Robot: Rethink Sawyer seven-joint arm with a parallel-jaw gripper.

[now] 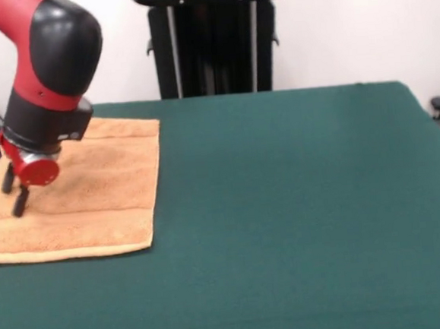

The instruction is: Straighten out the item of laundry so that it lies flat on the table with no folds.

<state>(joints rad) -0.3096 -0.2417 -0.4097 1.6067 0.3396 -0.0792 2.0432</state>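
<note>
Front view only here: the towel (85, 192) lies spread out at the table's (299, 204) far left. The gripper (14, 192) hangs over the towel's left side, its 2 fingers (19, 201) slightly apart, gripping nothing.

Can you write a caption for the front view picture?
Red robot arm's gripper over a flat orange towel on a green table.

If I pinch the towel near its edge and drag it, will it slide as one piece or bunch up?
The towel looks like soft, thick terry, so it will probably drape limply and bunch rather than slide as one sheet. The table has a felt-like top, which likely grips the pile. The gripper sits over the towel's left part.
</note>
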